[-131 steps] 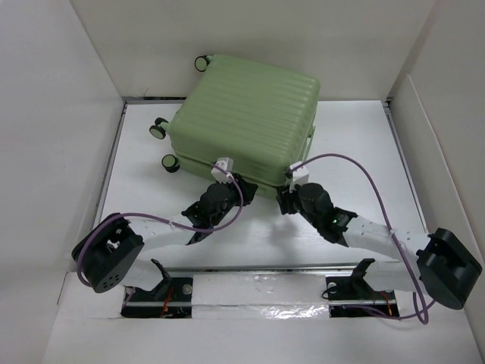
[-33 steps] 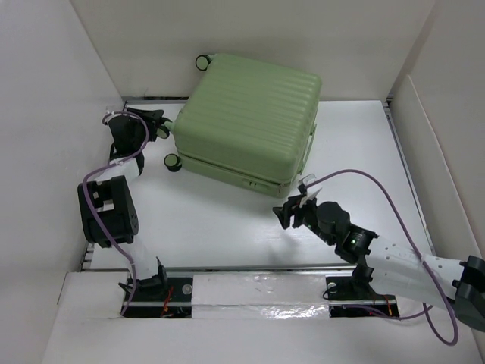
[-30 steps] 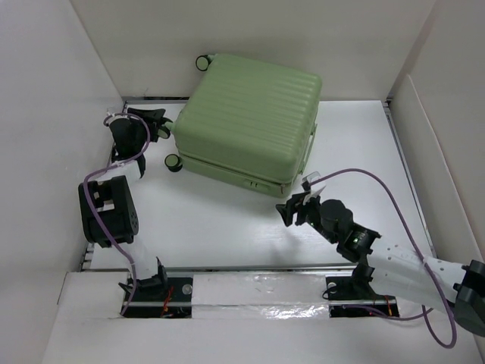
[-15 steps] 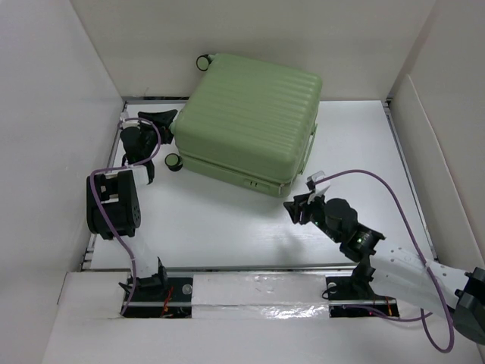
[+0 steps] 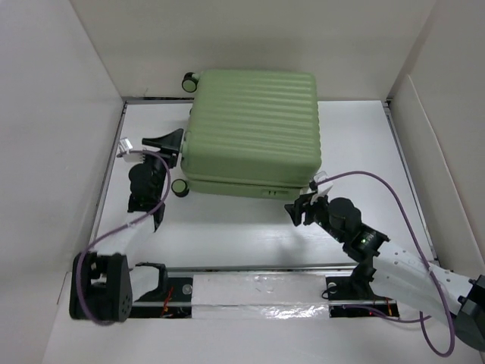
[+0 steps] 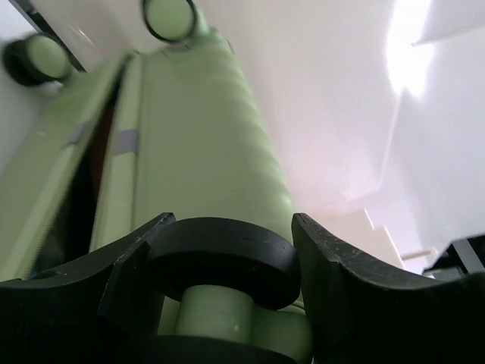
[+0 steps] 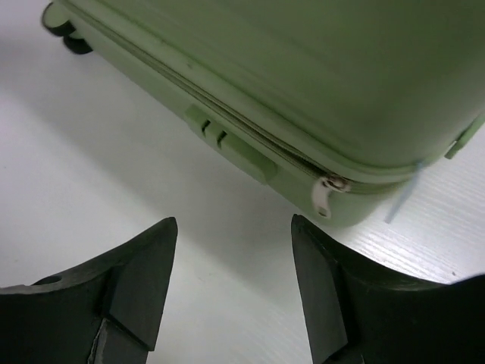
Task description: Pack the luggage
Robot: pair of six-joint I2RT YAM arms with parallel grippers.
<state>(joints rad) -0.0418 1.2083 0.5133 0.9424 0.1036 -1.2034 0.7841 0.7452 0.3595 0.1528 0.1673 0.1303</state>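
Since the big light-green ribbed suitcase (image 5: 254, 125) is only partly open, I think it must be opened wider before anything goes in. Nearest the front edge of the white worktop (image 5: 227, 227), my right gripper (image 5: 301, 210) has its fingers spread wide, with nothing in them. Just past it is the suitcase's front right corner, where the small white zip pull (image 7: 326, 196) hangs. The zip line runs left to right along that front side, so my right gripper is the closer one. Farther back, toward the left edge, my left gripper (image 6: 231, 224) is wide too, with a small black-and-green wheel (image 6: 220, 254) between its fingers. The suitcase lies flat by the far edge, in the middle.
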